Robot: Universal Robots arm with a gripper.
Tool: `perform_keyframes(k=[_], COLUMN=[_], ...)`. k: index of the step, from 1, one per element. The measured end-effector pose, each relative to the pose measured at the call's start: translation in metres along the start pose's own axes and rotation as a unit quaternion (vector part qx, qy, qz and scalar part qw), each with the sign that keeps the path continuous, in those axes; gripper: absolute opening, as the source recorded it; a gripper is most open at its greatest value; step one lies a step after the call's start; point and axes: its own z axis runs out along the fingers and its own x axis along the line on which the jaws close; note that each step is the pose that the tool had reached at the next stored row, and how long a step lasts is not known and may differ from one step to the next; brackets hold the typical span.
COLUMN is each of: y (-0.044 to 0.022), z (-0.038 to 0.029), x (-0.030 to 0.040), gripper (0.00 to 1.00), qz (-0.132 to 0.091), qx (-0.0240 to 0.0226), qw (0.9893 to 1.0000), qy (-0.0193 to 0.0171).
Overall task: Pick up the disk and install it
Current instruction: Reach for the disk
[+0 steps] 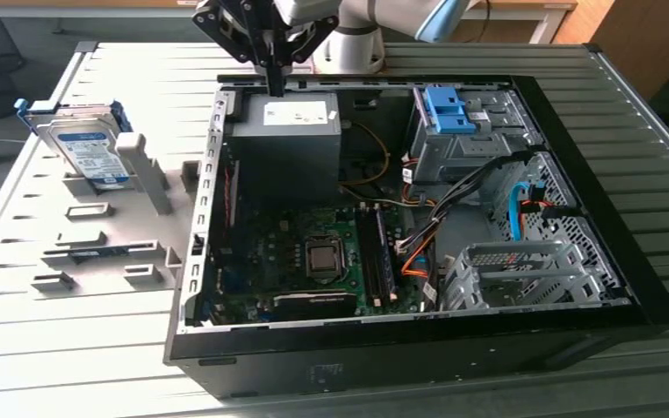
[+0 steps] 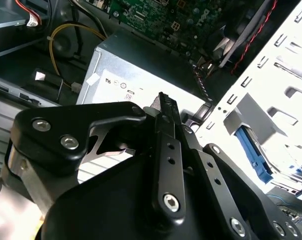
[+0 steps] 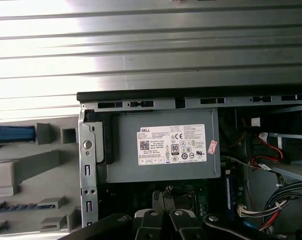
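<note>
The disk (image 1: 88, 152), a silver-grey drive with a blue-and-white label and blue rails, leans upright in a grey holder (image 1: 137, 170) on the exterior view's left, outside the computer case. Its blue rail edge (image 3: 11, 135) shows in the first wrist view. My gripper (image 1: 274, 85) hangs above the far left corner of the open case, over the grey power-supply box (image 1: 292, 117), well to the right of the disk. Its black fingers (image 2: 163, 102) lie pressed together with nothing between them, so it is shut and empty.
The open black computer case (image 1: 613, 287) takes up the middle of the slatted metal table (image 1: 67, 348). Inside it are a motherboard (image 1: 311, 252), cables, a blue bracket (image 1: 449, 109) at the far right and a metal drive cage (image 1: 521, 274). Grey fixture blocks (image 1: 79, 252) sit left of the case.
</note>
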Motion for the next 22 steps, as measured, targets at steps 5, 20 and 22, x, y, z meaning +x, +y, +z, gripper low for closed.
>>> perform_keyframes(k=[5,20,22], y=[0.0009,0.0015,0.0016], z=[-0.0001,0.0001,0.0001], x=[0.0054,0.0137,0.0146], gripper=[0.11,0.11,0.11], qz=[0.0,0.0,0.0], qx=[0.0,0.0,0.0], qw=[1.0,1.0,1.0], qy=[0.0,0.0,0.0])
